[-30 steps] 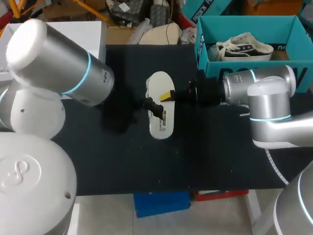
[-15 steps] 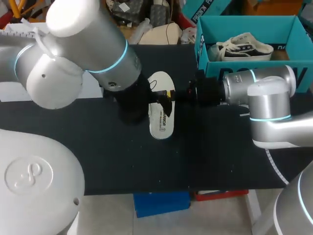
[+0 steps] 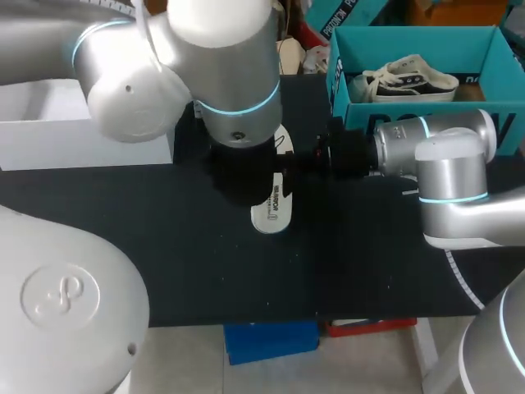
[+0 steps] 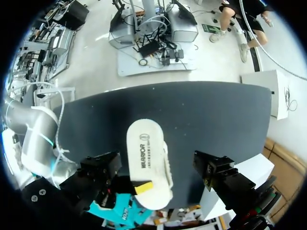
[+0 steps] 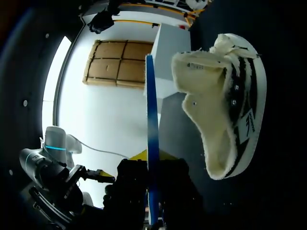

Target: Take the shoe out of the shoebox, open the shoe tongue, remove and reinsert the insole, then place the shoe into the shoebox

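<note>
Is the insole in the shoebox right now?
No, the insole is held above the black table by the right gripper, outside the teal shoebox that holds a shoe.

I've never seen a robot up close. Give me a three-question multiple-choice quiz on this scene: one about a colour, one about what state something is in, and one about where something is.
1. What colour is the top of the insole?
A white; B red; C green.
2. How is the left gripper?
A shut on the insole; B open, over the insole; C shut and empty.
3. Where is the shoe?
A in the left gripper; B on the insole; C in the shoebox.

Answers:
1 A: the insole shows white in the left wrist view.
2 B: its fingers stand wide apart, with the insole in view between them.
3 C: the shoe lies inside the teal box in the head view.
</note>
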Tool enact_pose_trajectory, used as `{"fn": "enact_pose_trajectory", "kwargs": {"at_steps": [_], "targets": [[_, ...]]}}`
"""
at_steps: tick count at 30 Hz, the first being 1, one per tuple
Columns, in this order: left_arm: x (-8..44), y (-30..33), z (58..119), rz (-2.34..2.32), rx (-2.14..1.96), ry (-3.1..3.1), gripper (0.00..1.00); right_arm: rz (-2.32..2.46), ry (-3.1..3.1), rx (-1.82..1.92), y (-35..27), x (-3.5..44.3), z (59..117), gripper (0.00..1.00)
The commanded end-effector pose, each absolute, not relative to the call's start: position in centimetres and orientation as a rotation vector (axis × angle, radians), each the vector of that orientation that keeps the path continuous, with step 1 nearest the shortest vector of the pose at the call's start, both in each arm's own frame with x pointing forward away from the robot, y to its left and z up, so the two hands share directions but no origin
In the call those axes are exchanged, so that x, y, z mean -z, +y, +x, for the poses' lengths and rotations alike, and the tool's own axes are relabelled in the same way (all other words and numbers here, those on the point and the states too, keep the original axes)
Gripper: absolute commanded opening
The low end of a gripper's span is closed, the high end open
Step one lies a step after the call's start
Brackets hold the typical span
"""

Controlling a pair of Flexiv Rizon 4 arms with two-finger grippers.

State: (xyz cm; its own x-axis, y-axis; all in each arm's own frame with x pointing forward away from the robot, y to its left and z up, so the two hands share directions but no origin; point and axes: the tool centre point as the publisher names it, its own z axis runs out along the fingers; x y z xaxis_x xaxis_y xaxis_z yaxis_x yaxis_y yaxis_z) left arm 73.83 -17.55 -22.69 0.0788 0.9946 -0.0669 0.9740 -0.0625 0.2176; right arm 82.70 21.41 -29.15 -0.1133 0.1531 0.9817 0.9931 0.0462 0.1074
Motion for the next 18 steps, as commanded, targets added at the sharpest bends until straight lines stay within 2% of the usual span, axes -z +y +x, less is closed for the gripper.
{"fn": "enact_pose_trajectory", "kwargs": {"at_steps": [1,18], "targets": [[23.3,-18.7,74.7,2.199,-0.330,2.080,1.00,-1.244,-1.425,1.186,21.5,29.1,82.6,0.00],[23.0,-19.1,80.3,2.158,-0.257,2.020,1.00,-1.244,-1.425,1.186,21.5,29.1,82.6,0.00]]}}
